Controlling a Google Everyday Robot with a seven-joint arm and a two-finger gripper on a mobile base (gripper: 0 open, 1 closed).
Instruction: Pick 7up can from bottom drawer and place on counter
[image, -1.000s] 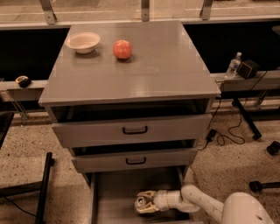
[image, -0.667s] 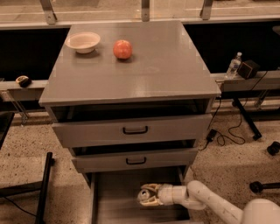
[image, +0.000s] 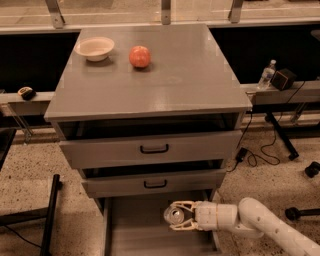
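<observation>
Below, pincer (image: 171, 217) clasps 7up can (image: 175, 215) above bottom drawer (image: 135, 226); label hidden.

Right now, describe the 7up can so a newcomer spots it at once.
Below the two grey handled drawers, the bottom drawer stands open. Over it the gripper, reaching from the picture's right, clasps the 7up can. It is the only silver-topped thing there; the apple and bowl sit on the counter.

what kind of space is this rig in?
Probably a robot test lab: freestanding grey drawer cabinet, loose cables on a speckled floor, end effector closed on the 7up can above the bottom drawer.
</observation>
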